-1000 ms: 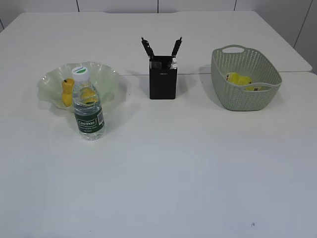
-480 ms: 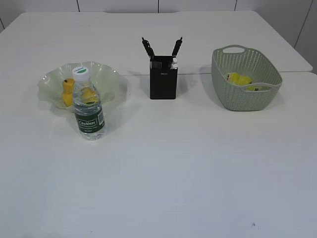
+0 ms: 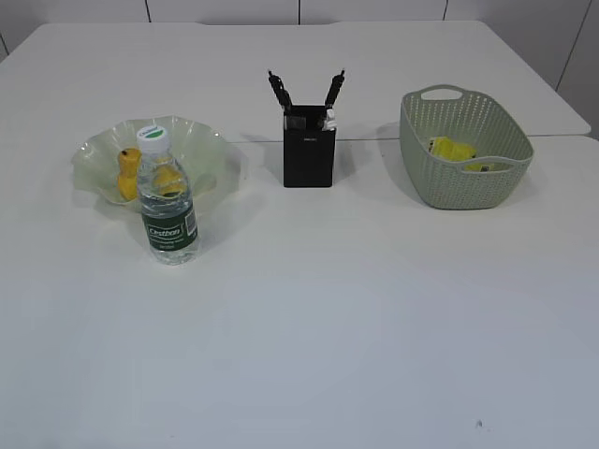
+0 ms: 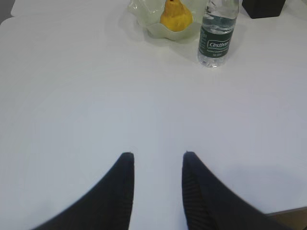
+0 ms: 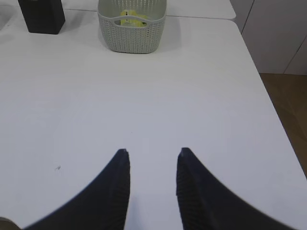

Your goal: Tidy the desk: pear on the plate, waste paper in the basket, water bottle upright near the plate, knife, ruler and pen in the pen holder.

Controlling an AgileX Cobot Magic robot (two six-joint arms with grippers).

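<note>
While nothing on the desk [image 3: 309,309] has shifted over the last second, every item already sits where the task wants it, so the tidying reads as finished. Seen from the exterior view, the pear [image 3: 128,174] lies in the plate [image 3: 201,142] at nine o'clock, with the water bottle [image 3: 167,201] upright just in front of the plate. At twelve o'clock stands the pen holder [image 3: 309,157], two dark handles rising from it; whether these are knife or pen, and whether the clear ruler is inside, cannot be told. At two o'clock the waste paper [image 3: 451,150] rests in the basket [image 3: 440,182]. Both claws stay drawn back high over bare tabletop: left gripper [image 4: 156,160] and right gripper [image 5: 151,155] each part-open and empty. The white surface carries one thin seam; pale wall panels close the room behind, and wood flooring shows beyond the desk's right edge.
</note>
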